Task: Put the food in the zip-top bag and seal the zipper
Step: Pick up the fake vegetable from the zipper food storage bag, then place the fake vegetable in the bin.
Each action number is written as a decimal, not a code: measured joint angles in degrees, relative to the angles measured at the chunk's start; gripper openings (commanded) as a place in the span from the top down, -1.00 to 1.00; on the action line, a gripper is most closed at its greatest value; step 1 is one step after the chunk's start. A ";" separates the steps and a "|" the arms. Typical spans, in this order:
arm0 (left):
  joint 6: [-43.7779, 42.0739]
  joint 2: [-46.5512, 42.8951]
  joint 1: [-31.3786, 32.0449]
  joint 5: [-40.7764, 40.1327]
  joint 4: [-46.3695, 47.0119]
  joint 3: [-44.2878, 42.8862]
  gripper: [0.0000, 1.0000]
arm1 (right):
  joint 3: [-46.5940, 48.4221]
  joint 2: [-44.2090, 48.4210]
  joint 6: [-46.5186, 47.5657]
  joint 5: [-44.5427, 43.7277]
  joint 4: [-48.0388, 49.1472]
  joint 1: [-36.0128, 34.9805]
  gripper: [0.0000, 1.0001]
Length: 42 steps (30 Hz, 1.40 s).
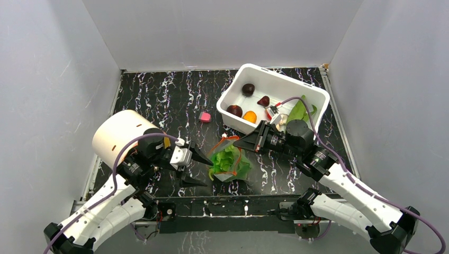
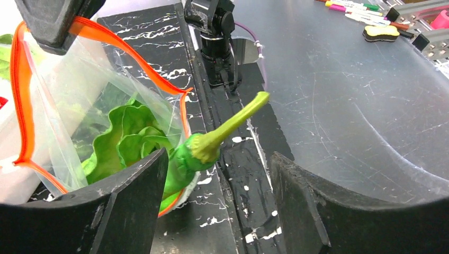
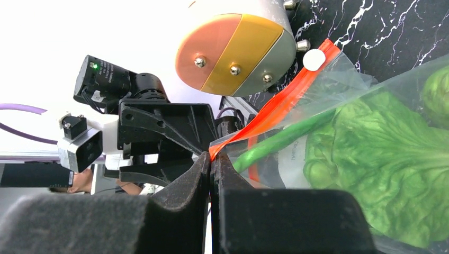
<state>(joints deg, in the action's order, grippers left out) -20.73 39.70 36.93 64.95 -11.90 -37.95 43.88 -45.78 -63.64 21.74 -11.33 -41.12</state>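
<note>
You have the zip-top bag hanging from your right fingers, low and centre in the top view, above the dark marbled bench between the two arms, with the pale-green cabbage inside it. Your right fingers are pressed fully together on the zipper, pinching the orange-red strip at the bag's upper edge, just below the white tub. In the right wrist view the strip runs up and to the right from the fingertips.

Your left fingers stand wide apart and hold nothing, just left of the bag. In the left wrist view the bag's mouth gapes at the left of the frame. A long green pod lies at the mouth's lower right corner — its body at the zipper, its stalk poking up and right above the gap between the two fingers. Whether it touches the finger at the left of that frame, you cannot tell.

The tub, at upper right of the top view, holds dark purple rounds and an orange piece. A small pink piece lies on the bench just left of it.
</note>
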 measured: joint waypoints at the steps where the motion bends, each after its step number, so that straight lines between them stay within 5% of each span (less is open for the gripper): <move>1: 0.66 0.39 0.00 0.20 1.84 0.57 -0.31 | -0.31 0.00 -0.17 0.04 0.44 0.00 1.00; 7: 4.37 4.11 0.44 -0.07 11.19 1.62 0.00 | -1.51 -0.02 -1.20 0.28 1.77 0.00 1.00; 10: 5.14 5.05 0.83 0.02 13.64 1.55 0.69 | -1.57 0.00 -1.25 0.31 2.14 0.00 1.00; 12: 5.77 5.55 1.01 0.09 14.14 1.20 0.98 | -1.57 0.07 -1.25 0.31 2.25 0.00 1.00; 19: 15.19 6.62 1.18 -5.42 20.31 -4.20 1.00 | -1.57 2.99 2.40 -1.16 -4.17 0.00 1.00; 26: 31.50 14.99 1.18 -15.74 29.66 -22.49 1.00 | 1.73 9.70 8.66 -7.69 -20.09 0.00 1.00; 30: 38.47 19.41 1.18 -20.59 36.13 -25.57 1.00 | 3.63 11.74 10.86 -10.38 -25.07 0.00 1.00; 42: 36.83 36.87 1.18 -35.12 44.57 -27.76 1.00 | 3.65 13.25 11.87 -8.74 -23.58 0.00 1.00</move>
<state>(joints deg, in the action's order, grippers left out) 16.10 76.58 38.11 29.82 32.67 -65.71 47.53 -32.53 -51.77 12.99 -34.92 -41.12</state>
